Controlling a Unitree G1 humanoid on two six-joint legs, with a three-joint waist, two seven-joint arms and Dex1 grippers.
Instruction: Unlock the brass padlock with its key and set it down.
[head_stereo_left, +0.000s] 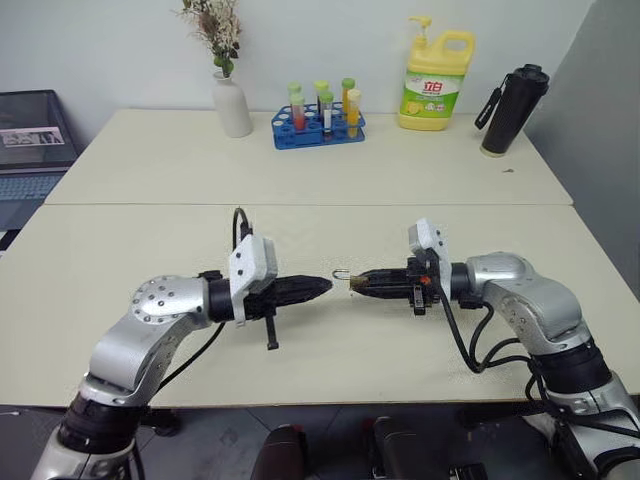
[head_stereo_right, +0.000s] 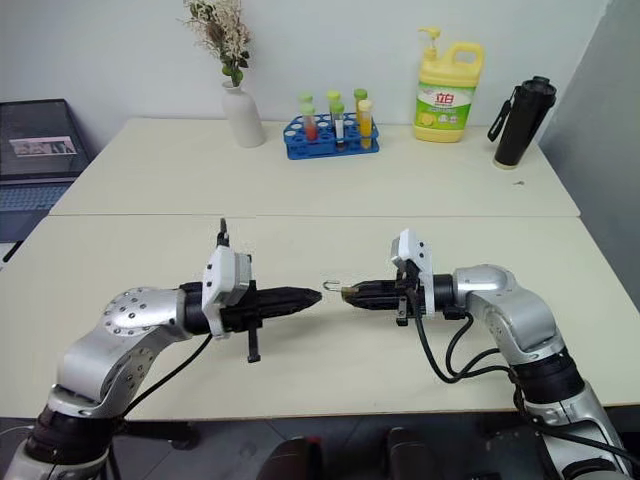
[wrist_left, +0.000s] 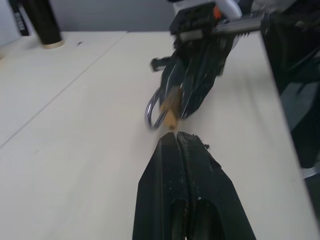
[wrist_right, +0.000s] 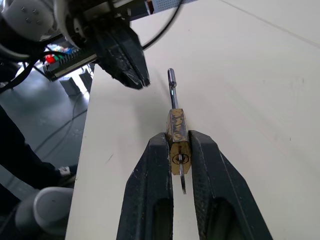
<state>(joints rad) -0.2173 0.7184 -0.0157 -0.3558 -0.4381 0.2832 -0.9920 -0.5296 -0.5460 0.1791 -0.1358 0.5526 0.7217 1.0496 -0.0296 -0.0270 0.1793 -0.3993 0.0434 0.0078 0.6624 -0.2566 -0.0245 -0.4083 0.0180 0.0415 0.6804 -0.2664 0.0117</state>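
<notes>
- Left eye view: the right gripper (head_stereo_left: 358, 281) holds the brass padlock (head_stereo_left: 355, 283) clamped between its fingertips, above the table (head_stereo_left: 300, 180); the shackle (head_stereo_left: 342, 274) sticks out of the tips toward the left gripper (head_stereo_left: 326, 286); the left gripper faces the padlock tip to tip, just beside it, not touching.
- Right eye view: same line-up; both grippers lie nearly level, on one line through the padlock; the left gripper is pressed closed with nothing visible in it.
- Left wrist view: the left fingers (wrist_left: 170, 190) are closed flat together; the padlock sits straight ahead of them, its shackle looping out beside the right gripper's tips; a small gap remains.
- Right wrist view: the right fingers (wrist_right: 150, 180) pinch the padlock body by its flat sides; the key (wrist_right: 182, 177) sits in the keyhole on the wrist-facing end of the padlock, between the fingers; padlock long axis runs along the gripper, shackle pointing away toward the left gripper.
- Judgement: the key lies on the far side of the padlock from the left gripper; whether the shackle is released, cannot tell.
</notes>
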